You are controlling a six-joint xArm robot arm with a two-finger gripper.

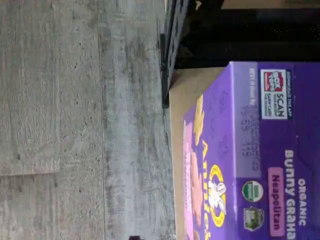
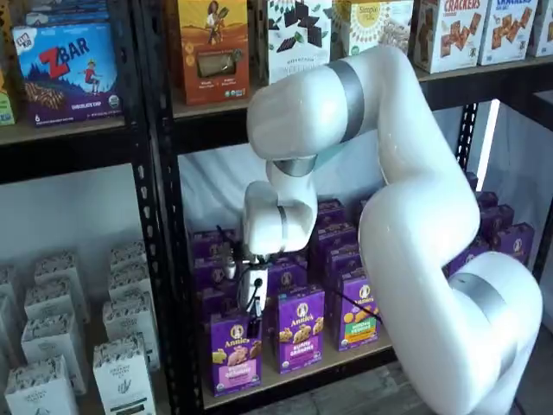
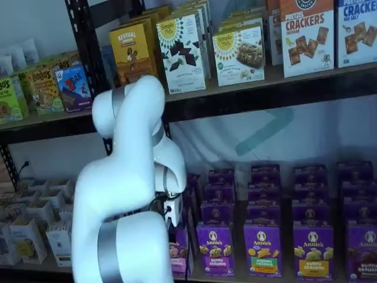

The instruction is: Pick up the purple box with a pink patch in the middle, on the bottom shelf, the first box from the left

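My white arm (image 2: 415,216) folds down from its elbow in both shelf views, wrist pointing at the front row of the bottom shelf (image 2: 294,376). The claw (image 2: 253,322) hangs just above the purple box (image 2: 235,353), the leftmost carton in that row, pink patch on its lower front. I cannot make out the fingers clearly, but the claw is spread wide with nothing in it. The wrist view shows the same box's (image 1: 250,155) top, marked "Neapolitan", at the shelf's edge (image 1: 182,100).
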